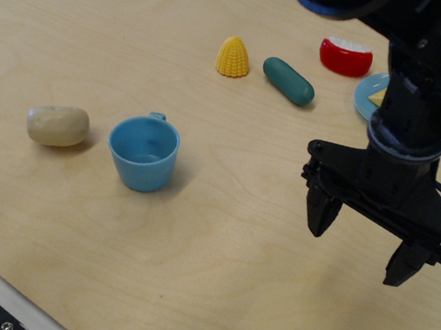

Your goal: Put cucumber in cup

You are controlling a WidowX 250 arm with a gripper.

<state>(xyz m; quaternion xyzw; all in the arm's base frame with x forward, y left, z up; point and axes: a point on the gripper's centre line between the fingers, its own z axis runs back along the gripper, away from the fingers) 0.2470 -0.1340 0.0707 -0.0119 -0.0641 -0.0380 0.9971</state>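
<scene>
The dark teal-green cucumber (289, 81) lies on the wooden table at the back, right of the yellow corn. The light blue cup (143, 152) stands upright and empty left of centre, its small handle toward the back. My gripper (362, 241) hangs at the right, above the table, with its two black fingers spread apart and nothing between them. It is in front of and to the right of the cucumber, and well right of the cup.
A yellow corn cone (233, 57) stands left of the cucumber. A beige potato-like lump (58, 125) lies left of the cup. A red and white piece (345, 57) and a light blue plate (367, 96) with cheese sit at the back right, partly behind my arm.
</scene>
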